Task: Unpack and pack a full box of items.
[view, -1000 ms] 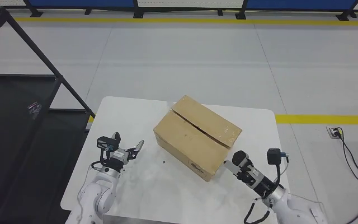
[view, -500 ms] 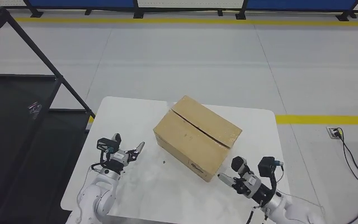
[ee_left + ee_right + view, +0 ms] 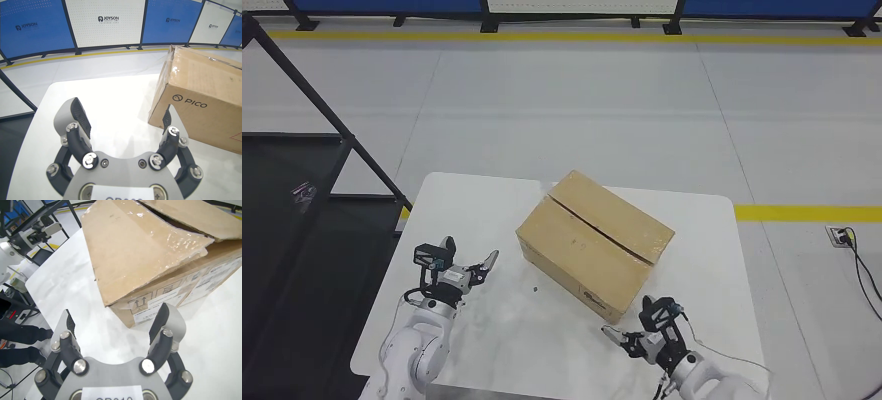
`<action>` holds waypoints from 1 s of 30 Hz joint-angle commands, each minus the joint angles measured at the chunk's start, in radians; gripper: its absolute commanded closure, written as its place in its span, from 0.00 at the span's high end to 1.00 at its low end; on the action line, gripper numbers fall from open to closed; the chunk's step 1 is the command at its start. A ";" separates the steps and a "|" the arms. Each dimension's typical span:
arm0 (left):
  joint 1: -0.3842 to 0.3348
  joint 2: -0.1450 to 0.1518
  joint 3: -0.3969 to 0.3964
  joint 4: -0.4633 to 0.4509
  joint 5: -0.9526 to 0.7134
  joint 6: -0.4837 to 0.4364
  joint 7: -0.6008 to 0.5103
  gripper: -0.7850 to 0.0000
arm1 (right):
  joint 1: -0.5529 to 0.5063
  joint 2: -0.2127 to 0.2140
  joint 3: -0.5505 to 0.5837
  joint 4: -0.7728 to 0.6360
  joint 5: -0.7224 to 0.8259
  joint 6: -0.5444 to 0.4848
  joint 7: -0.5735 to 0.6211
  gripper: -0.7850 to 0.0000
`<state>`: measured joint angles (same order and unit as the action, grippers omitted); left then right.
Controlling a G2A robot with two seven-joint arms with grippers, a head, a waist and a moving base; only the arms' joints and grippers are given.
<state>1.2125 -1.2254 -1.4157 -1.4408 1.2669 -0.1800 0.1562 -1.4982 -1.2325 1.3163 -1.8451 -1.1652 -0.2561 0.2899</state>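
**Closed box, both claws standing off before the first flap is lifted**

The cardboard box (image 3: pixel 594 245) sits askew near the middle of the white table (image 3: pixel 492 325). Its top flaps (image 3: pixel 151 232) lie folded down, and the clear tape over the centre seam looks split. No item is out, so the task appears to be at its opening step. The next move probably calls for the right claw to push the box's near corner and turn the box straighter on the table.

The left claw (image 3: pixel 122 103) hangs low over the table beside the box's left end, jaws wide and empty. The right claw (image 3: pixel 115 308) is near the table's front edge, aimed at the box's near corner, jaws likewise wide and empty.
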 commanded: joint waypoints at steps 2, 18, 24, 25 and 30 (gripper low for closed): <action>0.000 0.000 0.000 0.000 0.000 0.000 0.000 1.00 | 0.024 -0.005 -0.019 0.022 -0.041 0.080 -0.008 1.00; 0.001 0.000 0.000 -0.001 -0.001 0.001 -0.001 1.00 | 0.077 -0.018 -0.030 0.061 -0.047 0.217 -0.016 1.00; 0.012 0.001 -0.004 -0.017 0.001 -0.002 -0.011 1.00 | 0.083 -0.022 -0.012 0.065 -0.026 0.265 -0.022 1.00; 0.012 0.001 -0.005 -0.017 0.001 -0.003 -0.012 1.00 | 0.082 -0.022 -0.009 0.065 -0.023 0.271 -0.024 1.00; 0.012 0.001 -0.007 -0.017 0.003 -0.007 -0.012 1.00 | 0.083 -0.024 0.017 0.065 0.012 0.290 -0.037 1.00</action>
<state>1.2248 -1.2246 -1.4223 -1.4583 1.2702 -0.1869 0.1438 -1.4159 -1.2562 1.3268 -1.7808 -1.1640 0.0327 0.2565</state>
